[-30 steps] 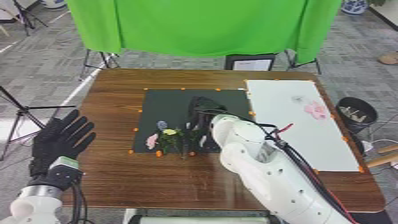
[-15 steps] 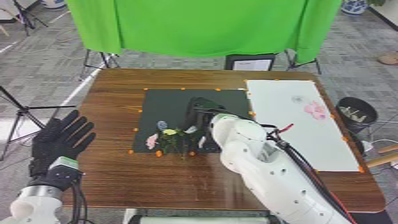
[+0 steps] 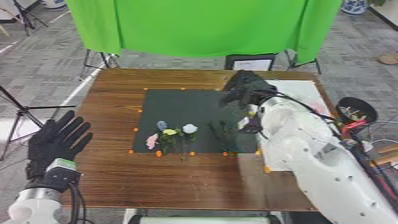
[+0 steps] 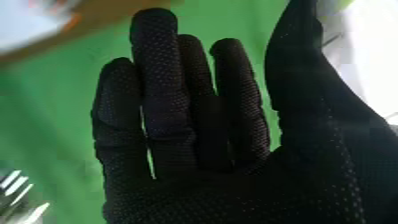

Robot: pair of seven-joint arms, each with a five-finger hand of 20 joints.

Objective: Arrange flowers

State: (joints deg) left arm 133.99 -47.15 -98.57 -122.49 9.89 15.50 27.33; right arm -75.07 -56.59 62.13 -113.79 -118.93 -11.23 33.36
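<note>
- The white flower (image 3: 189, 128), yellow flower (image 3: 170, 132), bluish flower (image 3: 162, 124) and pink flower (image 3: 152, 142) lay close together on the black mat (image 3: 187, 104), blooms mostly away from the robot, likely so their stems stayed reachable.
- Dark stems (image 3: 223, 132) lay apart, to their right, perhaps as greenery to be picked separately.
- The right robot hand (image 3: 244, 89) was raised by the mat's far right corner, fingers straight, thumb spread wide, pinching nothing; probably that kept it off the blooms.
- The left robot hand (image 3: 58, 145) was spread over the tabletop's (image 3: 178, 185) left edge, presumably waiting out of the way.
</note>
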